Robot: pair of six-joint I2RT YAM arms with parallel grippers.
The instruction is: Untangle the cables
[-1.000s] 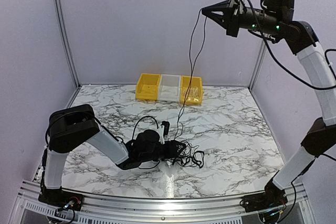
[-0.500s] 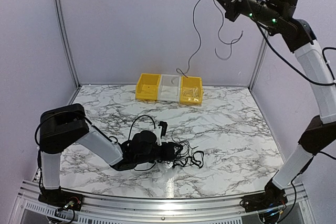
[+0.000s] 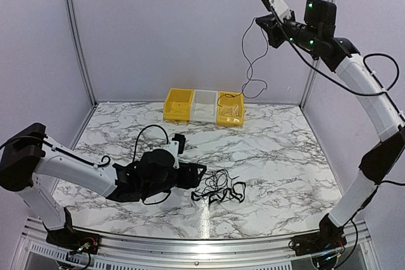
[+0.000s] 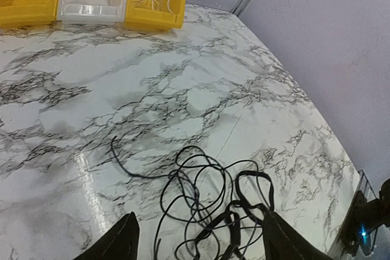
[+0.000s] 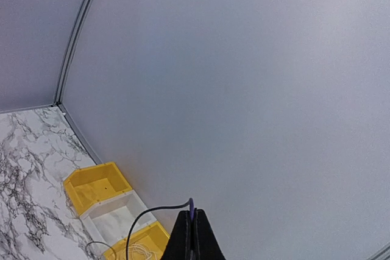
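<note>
Presently mid-separation: with right gripper (image 3: 262,24) clenched on one cable (image 3: 244,81) dangling high above the row of bins (image 3: 177,115) and left gripper (image 3: 196,175) spread empty at the tangle (image 3: 220,188) lying well in front of the bins, lower the cable into a bin before gripping the tangle.

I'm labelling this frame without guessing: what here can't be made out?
- Left wrist view: near side of the tangle, cut off by the bottom edge.
- Right wrist view: held end of the hanging cable, hidden inside the shut right tool.
- Top view: how many strands the tangle holds; too thin, overlapping.
</note>
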